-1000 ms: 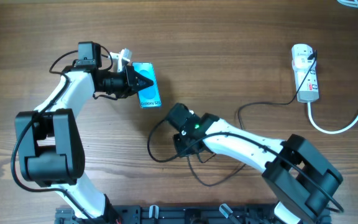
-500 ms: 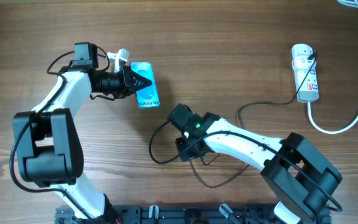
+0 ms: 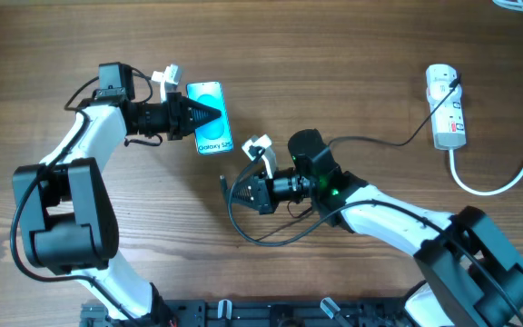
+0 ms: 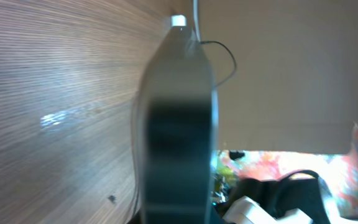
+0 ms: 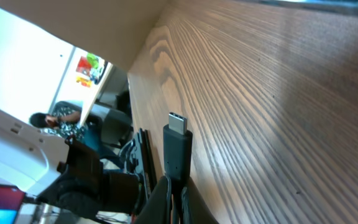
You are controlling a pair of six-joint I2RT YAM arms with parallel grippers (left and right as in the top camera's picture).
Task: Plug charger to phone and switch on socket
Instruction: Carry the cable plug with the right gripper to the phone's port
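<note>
The phone (image 3: 214, 139), teal screen with a white text band, is held off the table by my left gripper (image 3: 211, 115), which is shut on its middle. In the left wrist view the phone (image 4: 176, 124) shows edge-on and blurred. My right gripper (image 3: 241, 193) points left, below and right of the phone, and is shut on the charger plug (image 5: 178, 146), whose metal tip sticks out past the fingers (image 5: 176, 186). The thin black charger cable (image 3: 271, 238) loops under the right arm and runs to the white socket (image 3: 447, 109) at the far right.
The socket's thick white cord (image 3: 502, 186) curves along the right edge of the table. A small white piece (image 3: 258, 145) sits on the right gripper. The arm bases stand along the front edge.
My right arm has lifted and turned its gripper to point left, carrying the plug toward the phone. My left gripper has moved the phone slightly up and left.
</note>
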